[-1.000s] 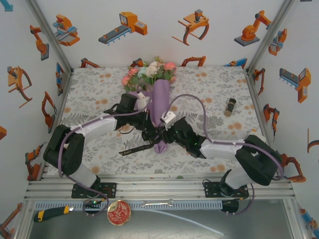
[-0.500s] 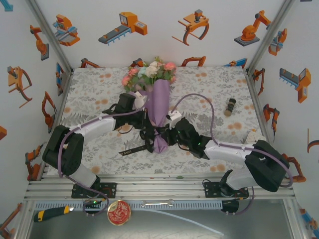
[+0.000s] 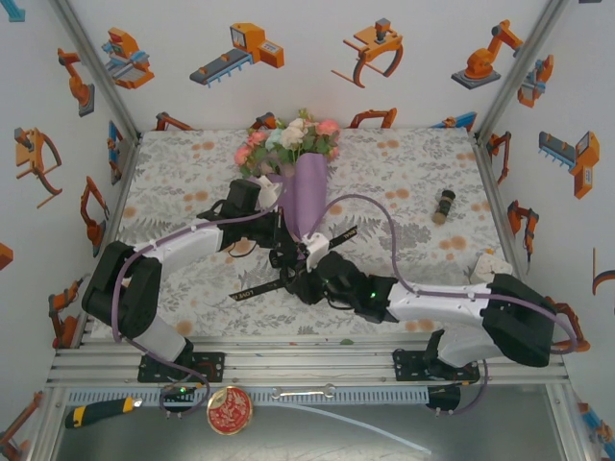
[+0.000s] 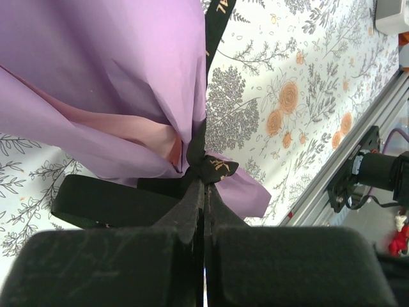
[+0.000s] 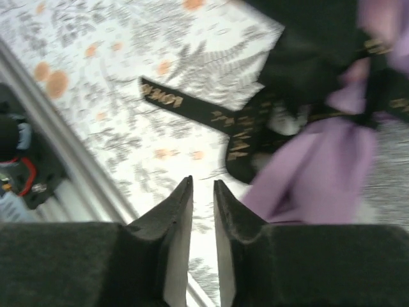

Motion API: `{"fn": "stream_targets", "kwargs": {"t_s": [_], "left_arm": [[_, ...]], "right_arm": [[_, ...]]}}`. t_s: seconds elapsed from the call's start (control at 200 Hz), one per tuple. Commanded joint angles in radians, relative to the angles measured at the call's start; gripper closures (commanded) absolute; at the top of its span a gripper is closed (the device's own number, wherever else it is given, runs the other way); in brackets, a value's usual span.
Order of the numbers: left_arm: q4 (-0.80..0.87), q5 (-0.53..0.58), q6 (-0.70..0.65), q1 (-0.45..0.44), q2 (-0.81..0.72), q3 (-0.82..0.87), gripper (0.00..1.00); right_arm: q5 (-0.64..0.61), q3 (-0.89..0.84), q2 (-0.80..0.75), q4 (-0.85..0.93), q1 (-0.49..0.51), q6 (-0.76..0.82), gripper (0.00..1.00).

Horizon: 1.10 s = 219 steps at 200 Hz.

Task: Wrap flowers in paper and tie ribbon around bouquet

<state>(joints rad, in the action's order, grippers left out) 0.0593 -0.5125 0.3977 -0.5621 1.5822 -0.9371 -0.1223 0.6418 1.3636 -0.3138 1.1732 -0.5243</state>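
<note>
The bouquet lies mid-table: pink, white and pale blue flowers (image 3: 293, 137) stick out of the far end of a lilac paper (image 3: 308, 197) cone. A black ribbon (image 3: 252, 287) is knotted around the cone's narrow end, one tail trailing left and the other lying to the right. My left gripper (image 3: 284, 252) is shut on the ribbon (image 4: 213, 169) at the knot, against the paper (image 4: 108, 64). My right gripper (image 5: 203, 184) hovers open and holds nothing, just near of the cone's tip (image 5: 319, 173), with the lettered ribbon tail (image 5: 192, 109) beyond it.
A small dark cylinder (image 3: 445, 205) stands at the right of the floral cloth. The aluminium rail (image 3: 307, 365) runs along the near edge. On the ledge below it lie a yellow-handled tool (image 3: 96, 411) and a red round tin (image 3: 229, 410).
My right arm has swung left and nearer, so its gripper now sits by the cone's narrow end, jaws parted. One ribbon tail now lies to the cone's right. The left arm has not moved.
</note>
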Motion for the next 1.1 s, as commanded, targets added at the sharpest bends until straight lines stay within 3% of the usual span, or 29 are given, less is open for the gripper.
{"fn": "stream_targets", "kwargs": {"t_s": [0.0,0.21,0.441,0.521,0.626,0.701,0.881,1.091], "left_arm": [[-0.026,0.008,0.019,0.007,0.015,0.007,1.0],[-0.036,-0.009,0.024,0.008,0.018,0.009,1.0],[-0.05,-0.021,0.034,0.008,0.021,0.009,1.0],[-0.05,-0.02,0.034,0.007,0.023,0.008,1.0],[-0.046,-0.019,0.032,0.007,0.025,0.005,1.0],[-0.046,-0.019,0.032,0.008,0.024,0.008,1.0],[-0.038,-0.021,0.026,0.009,0.006,0.016,1.0],[-0.049,-0.038,0.036,0.009,-0.018,0.026,1.0]], "right_arm": [[-0.134,0.082,0.084,0.066,0.04,-0.069,0.7],[-0.2,0.202,0.195,0.228,0.039,0.124,0.53],[-0.159,0.237,0.279,0.228,0.032,0.203,0.53],[-0.136,0.243,0.302,0.21,0.028,0.214,0.6],[-0.122,0.249,0.301,0.205,0.023,0.209,0.87],[-0.116,0.241,0.265,0.201,0.022,0.207,1.0],[-0.14,0.167,0.082,0.185,0.009,0.238,1.0],[-0.083,0.084,0.027,0.083,-0.144,0.28,1.0]]}}
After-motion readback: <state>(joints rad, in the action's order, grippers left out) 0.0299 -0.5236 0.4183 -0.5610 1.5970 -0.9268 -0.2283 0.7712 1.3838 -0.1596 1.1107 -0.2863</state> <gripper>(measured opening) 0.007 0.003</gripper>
